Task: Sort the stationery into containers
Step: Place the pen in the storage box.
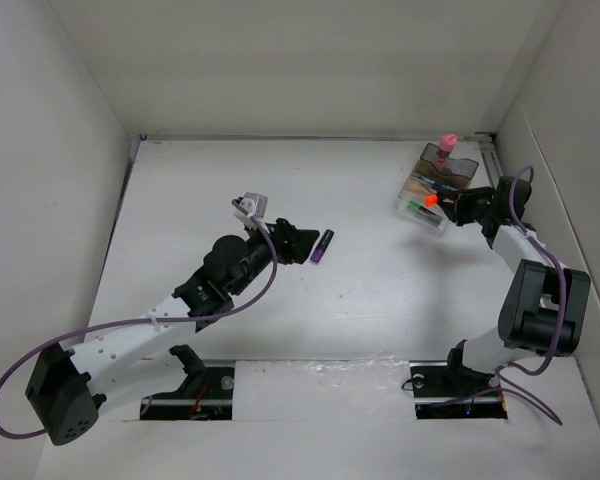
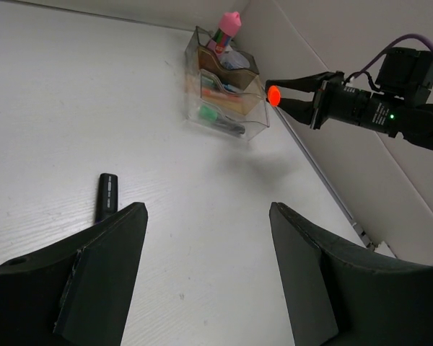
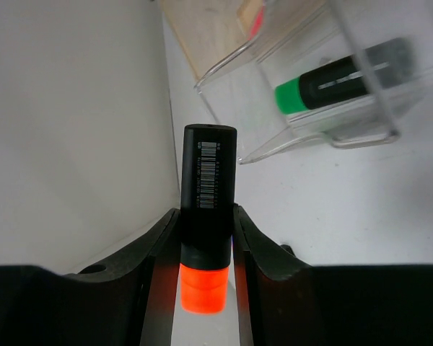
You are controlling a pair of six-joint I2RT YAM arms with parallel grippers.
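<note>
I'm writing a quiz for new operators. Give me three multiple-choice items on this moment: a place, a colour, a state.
1. Where is the green-tipped marker?
A. in the organiser
B. lying loose
C. held by an arm
2. What colour is the tip of the black marker in the right gripper?
A. green
B. orange
C. pink
3. How is the left gripper?
A. shut on a pen
B. open, holding nothing
C. shut, empty
Answers: 1 A, it lies inside a clear front compartment; 2 B, its orange end shows in the grip; 3 B, its jaws stand wide apart with nothing between them.
</note>
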